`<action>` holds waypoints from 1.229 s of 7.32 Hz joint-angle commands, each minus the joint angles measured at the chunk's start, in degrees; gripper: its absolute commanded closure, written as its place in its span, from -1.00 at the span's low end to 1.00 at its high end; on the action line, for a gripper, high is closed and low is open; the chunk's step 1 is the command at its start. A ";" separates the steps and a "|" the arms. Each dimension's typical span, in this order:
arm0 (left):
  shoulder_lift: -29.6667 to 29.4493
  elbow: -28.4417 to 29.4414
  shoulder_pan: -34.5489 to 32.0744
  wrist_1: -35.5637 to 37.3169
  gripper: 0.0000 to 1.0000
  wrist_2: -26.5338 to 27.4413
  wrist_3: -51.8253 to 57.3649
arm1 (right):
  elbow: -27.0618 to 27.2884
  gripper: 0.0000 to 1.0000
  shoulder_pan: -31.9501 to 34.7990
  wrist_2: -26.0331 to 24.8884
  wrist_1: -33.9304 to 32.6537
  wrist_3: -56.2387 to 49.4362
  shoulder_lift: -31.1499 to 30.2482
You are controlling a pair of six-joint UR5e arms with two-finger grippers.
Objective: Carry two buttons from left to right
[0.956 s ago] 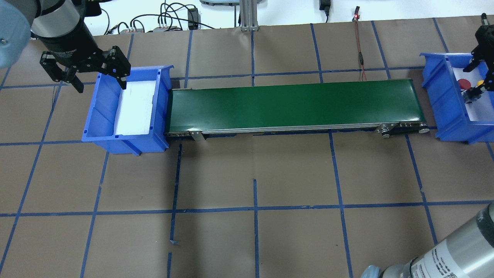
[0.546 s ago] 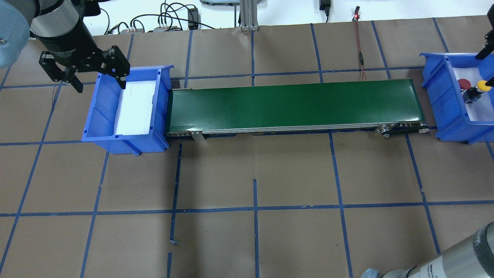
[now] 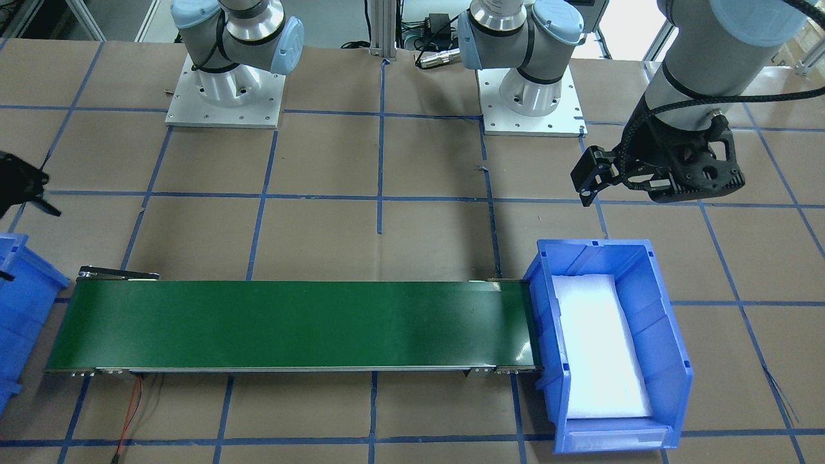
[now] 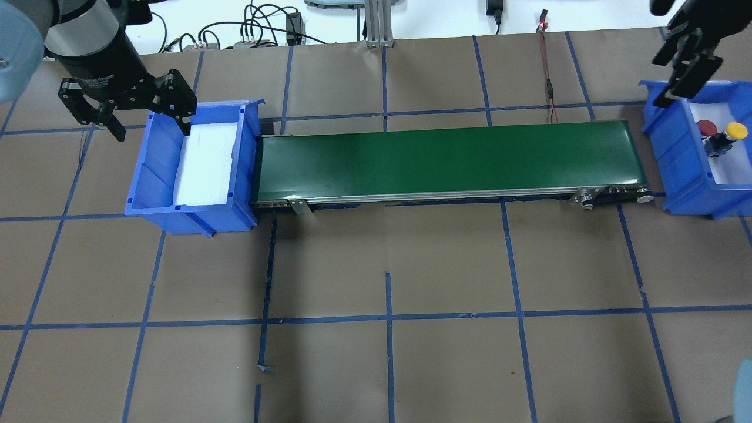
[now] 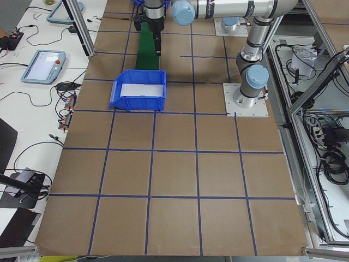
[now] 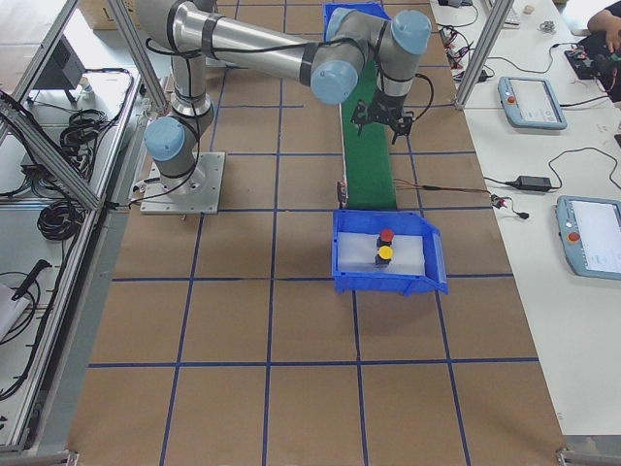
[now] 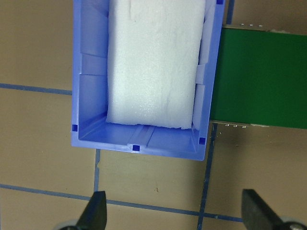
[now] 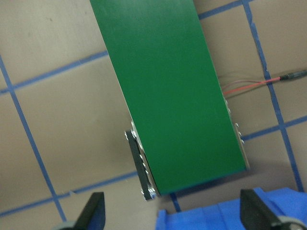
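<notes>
Both task pieces sit in the blue plastic bin at the right end [image 4: 675,176]: the small push-button with the round red cap [image 4: 705,126] and the small push-button with the round yellow cap [image 4: 734,130], just beside each other on the bin's white liner; whether they stand upright or lean is too small to tell. The right pincer [image 4: 662,82] hangs above the far inner corner of that bin, its fingers spread wide and holding nothing, and its wrist view looks down on the end of the long dark-green conveyor belt [image 4: 446,158]. The left pincer [image 4: 154,134] hovers at the far edge of the blue plastic bin at the left end [image 4: 153,176], likewise spread and empty; that bin shows only a white foam pad [image 4: 205,164]. All rests on the brown paper-covered surface with blue tape lines [image 4: 388,364]. Judged from this, the transport looks finished. Should a button need taking up again, it would likely handle as light and rigid; the smooth domed cap could slip between the fingers, so the flat sides of the square black-and-metal base seem the safer hold
</notes>
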 commanded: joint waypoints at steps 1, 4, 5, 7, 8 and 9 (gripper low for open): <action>0.04 0.00 -0.01 -0.01 -1.00 -0.03 0.00 | 0.26 -1.00 11.65 0.17 1.56 24.29 -3.05; 0.04 0.00 0.07 -0.09 -1.00 -0.03 0.00 | 3.07 -1.00 19.33 -6.22 1.29 61.39 -4.20; 0.04 0.00 0.07 -0.09 -1.00 -0.03 0.00 | 2.99 -1.00 20.92 -5.46 1.38 71.30 -4.12; 0.04 -0.09 0.07 -0.01 -1.00 -0.03 0.00 | 2.64 -0.99 21.02 -3.80 0.68 77.63 -3.77; -0.13 -0.09 -0.19 -0.01 -1.00 -0.37 -0.17 | 3.16 -0.99 20.50 -2.39 0.33 77.46 -3.77; -1.01 0.26 -0.19 0.43 -1.00 -0.55 -0.35 | 3.25 -0.99 20.49 -2.12 -0.63 77.46 -3.85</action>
